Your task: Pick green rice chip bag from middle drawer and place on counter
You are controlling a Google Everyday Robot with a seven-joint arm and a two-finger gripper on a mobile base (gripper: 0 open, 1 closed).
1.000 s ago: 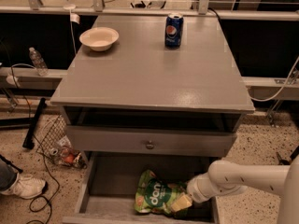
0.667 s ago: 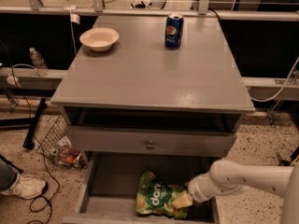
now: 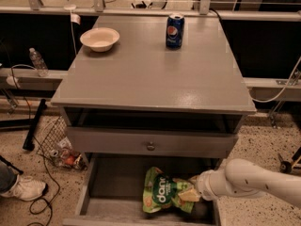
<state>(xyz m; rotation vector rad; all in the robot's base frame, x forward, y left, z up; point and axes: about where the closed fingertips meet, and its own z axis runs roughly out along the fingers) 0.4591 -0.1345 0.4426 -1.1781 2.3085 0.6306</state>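
The green rice chip bag [image 3: 163,197] lies in the pulled-out middle drawer [image 3: 113,180], towards its front right, logo facing up. My gripper [image 3: 194,194] reaches in from the right on a white arm and sits at the bag's right end, touching it. Its tips are hidden against the crinkled bag. The counter [image 3: 150,79] is the grey top above the drawer.
A white bowl [image 3: 99,38] and a blue Pepsi can [image 3: 174,30] stand at the back of the counter. A drawer front with a knob [image 3: 150,146] overhangs the open drawer. On the floor to the left are litter [image 3: 66,157], cables and a shoe [image 3: 23,187].
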